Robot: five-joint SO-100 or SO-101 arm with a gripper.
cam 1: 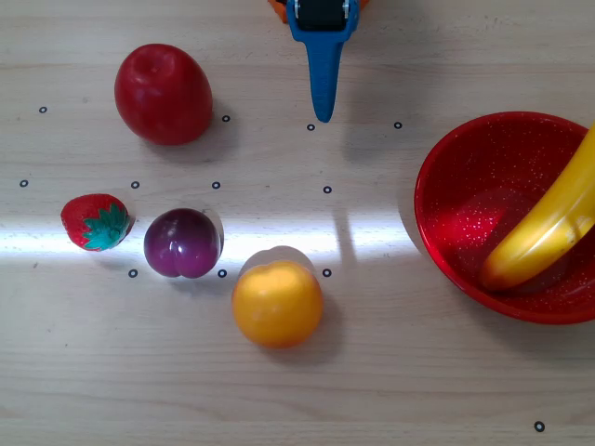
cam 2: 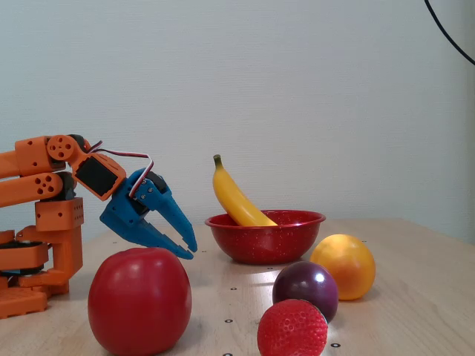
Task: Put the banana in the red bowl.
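Leaning in the red bowl [cam 2: 265, 236] with its stem end propped above the rim, the banana [cam 2: 234, 196] rests apart from the blue gripper [cam 2: 187, 247], whose jaws hang slightly parted and empty over the surface [cam 1: 372, 372]

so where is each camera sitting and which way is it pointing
Overhead view: above the table, looking straight down; only the blue gripper enters from the top edge.
Fixed view: at table height, looking level toward a wall; the orange arm stands at left.
Both show the banana leaning in the red bowl, apple, plum, strawberry, orange fruit.
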